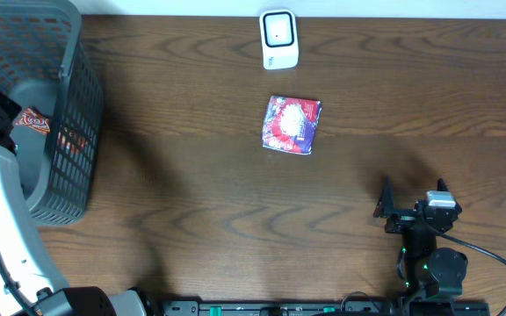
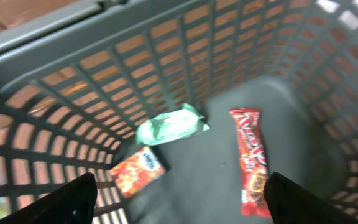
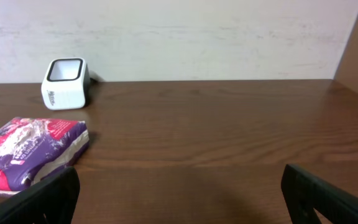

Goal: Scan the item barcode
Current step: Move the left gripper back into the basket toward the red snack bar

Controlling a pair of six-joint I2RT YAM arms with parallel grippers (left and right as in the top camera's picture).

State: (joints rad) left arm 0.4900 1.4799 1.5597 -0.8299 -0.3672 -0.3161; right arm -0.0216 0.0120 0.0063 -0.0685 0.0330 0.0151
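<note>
Holds the left tool (image 2: pixel 182 186) spread wide above the floor of the grey mesh basket (image 2: pixel 104 56), touching nothing and pinching nothing. Looks down between its dark fingers (image 2: pixel 73 202) at three packets on the basket floor: a green wrapper (image 2: pixel 171 124), an orange-red packet (image 2: pixel 137 171) toward 7 o'clock of it, and a long red bar wrapper (image 2: pixel 250 158) at 3 o'clock. Holds the right tool (image 3: pixel 180 174) spread just as wide, empty, low over the counter (image 3: pixel 216 137) at 3 o'clock in the overhead view, well apart from everything. Finds the task's item, a purple-and-red snack packet (image 3: pixel 33 149), lying flat near the counter's centre, and the white barcode scanner (image 3: pixel 65 83) at 12 o'clock of it, near but apart. Has the basket at 9 to 10 o'clock on the dark wood-grain counter. Meets a pale wall (image 3: pixel 179 37) behind the far edge.
</note>
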